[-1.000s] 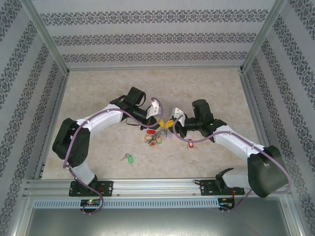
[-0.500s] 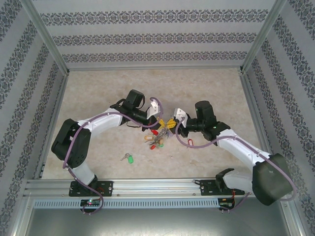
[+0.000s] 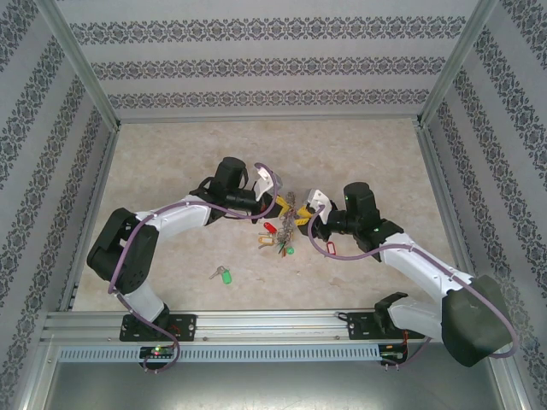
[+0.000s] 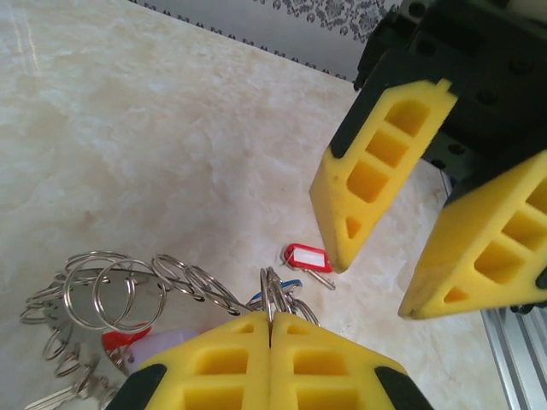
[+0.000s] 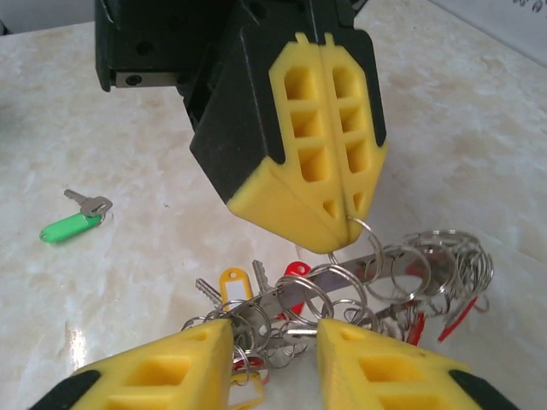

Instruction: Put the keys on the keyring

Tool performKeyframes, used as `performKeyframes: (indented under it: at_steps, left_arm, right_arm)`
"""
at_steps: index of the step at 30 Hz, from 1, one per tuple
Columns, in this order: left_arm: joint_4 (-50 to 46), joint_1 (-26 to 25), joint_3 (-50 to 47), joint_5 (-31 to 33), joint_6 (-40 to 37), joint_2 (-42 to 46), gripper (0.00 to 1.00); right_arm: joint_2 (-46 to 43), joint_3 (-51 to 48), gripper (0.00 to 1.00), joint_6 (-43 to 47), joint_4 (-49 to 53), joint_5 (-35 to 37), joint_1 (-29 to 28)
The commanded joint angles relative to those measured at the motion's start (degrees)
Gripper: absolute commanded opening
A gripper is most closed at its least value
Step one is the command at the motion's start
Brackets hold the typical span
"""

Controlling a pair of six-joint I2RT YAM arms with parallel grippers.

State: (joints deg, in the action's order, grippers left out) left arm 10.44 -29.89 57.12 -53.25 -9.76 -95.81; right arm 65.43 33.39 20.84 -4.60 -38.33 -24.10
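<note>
At table (image 3: 171, 154) centre, seen from above: keyring (image 3: 278, 236), a tangled bunch of small steel rings and keys with red, yellow and green tags. Left gripper (image 3: 279, 203) stood at its 10 o'clock and right gripper (image 3: 304, 222) at its 2 o'clock, their tips near each other.

Item 1, left gripper (image 4: 270, 331): jaws clenched flat together, a thin ring of the keyring (image 4: 111, 290) pinched edge-on at the tips. From the right wrist camera this closed left gripper (image 5: 339, 237) pointed down with one ring hanging at its tip. The rest of the keyring (image 5: 350, 275) hung below it, above the pale marbled top.

Item 2, right gripper (image 4: 376, 289): jaws parted, a clear gap between them. Its fingers (image 5: 184, 363) sat either side of the bunch's near edge; contact could not be told.

Item 3, red-tagged key (image 3: 328, 248): loose on the table at 4 o'clock of the bunch, near the right gripper. From the left wrist, red-tagged key (image 4: 306, 257) lay flat.

Item 4, green-tagged key (image 3: 224, 274): loose at 8 o'clock, well apart from the bunch. From the right wrist, green-tagged key (image 5: 73, 225) lay flat.
</note>
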Motion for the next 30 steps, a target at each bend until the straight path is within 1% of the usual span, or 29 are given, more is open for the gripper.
performKeyframes:
  at_steps: [1, 4, 6, 8, 11, 13, 17, 18, 20, 21, 23, 24, 25, 26, 27, 28, 30]
  left_arm:
    - [7.48, 0.33, 0.01, -2.02, 3.80, 2.99, 0.00]
    - [8.10, 0.27, -0.34, -2.40, 4.35, 3.62, 0.00]
    - [7.78, 0.42, -0.12, -2.88, 4.23, 3.75, 0.00]
    - [7.92, 0.32, 0.15, -3.60, 4.31, 3.59, 0.00]
    - [7.98, 0.38, 0.01, -3.11, 4.06, 3.35, 0.00]
    - [7.80, 0.29, 0.11, -2.31, 3.87, 3.35, 0.00]
    - [8.15, 0.29, 0.11, 0.31, 4.17, 3.41, 0.00]
    - [8.17, 0.34, 0.16, 0.82, 4.15, 3.42, 0.00]
    - [8.18, 0.29, 0.06, 2.48, 4.46, 3.53, 0.00]
    - [8.20, 0.37, -0.07, 3.17, 4.61, 3.50, 0.00]
    - [8.74, 0.38, -0.51, 3.98, 4.75, 3.76, 0.00]
    - [9.29, 0.39, -0.81, 3.76, 4.71, 3.87, 0.00]
    - [9.65, 0.43, -1.08, 3.53, 4.60, 4.07, 0.00]
    - [9.82, 0.40, -1.22, 3.09, 4.42, 4.23, 0.00]
    - [9.81, 0.40, -1.30, 2.64, 4.20, 4.31, 0.00]
    - [9.70, 0.42, -1.31, 2.14, 3.93, 4.39, 0.00]
    - [9.81, 0.44, -1.40, 1.02, 3.63, 4.38, 0.00]
  right_arm:
    - [1.46, 0.22, 0.37, -1.29, -3.46, 1.21, 0.71]
    - [3.32, 0.97, 0.45, -1.33, -4.45, 0.60, 0.98]
    - [4.82, 2.20, 0.46, -1.85, -4.45, -2.79, 0.83]
    - [6.24, 3.16, 0.45, -2.26, -4.65, -6.43, 0.27]
    - [6.88, 3.35, 0.40, -2.69, -5.88, -9.58, -0.76]
    - [7.08, 3.52, 0.33, -2.20, -5.62, -11.93, -1.83]
    - [6.41, 2.62, 0.33, -2.62, -5.60, -15.74, -2.88]
    - [6.15, 2.33, 0.33, -2.80, -5.35, -15.73, -2.97]
    - [4.88, 1.27, 0.30, -3.15, -4.86, -14.24, -3.06]
    - [4.06, 0.79, 0.30, -3.02, -4.52, -14.04, -3.04]
    - [1.61, -0.17, 0.34, -3.79, -3.84, -12.26, -3.06]
    - [0.34, -0.76, 0.35, -4.71, -3.99, -10.09, -3.02]
    - [-1.00, -1.55, 0.34, -5.41, -4.35, -6.13, -2.97]
    - [-2.25, -2.55, 0.33, -6.19, -5.07, -0.65, -2.89]
    - [-3.13, -3.23, 0.34, -6.46, -5.28, 2.78, -2.57]
    - [-3.92, -3.86, 0.37, -6.49, -5.62, 4.70, -1.68]
    - [-4.79, -4.38, 0.42, -6.40, -6.23, 5.98, -0.15]
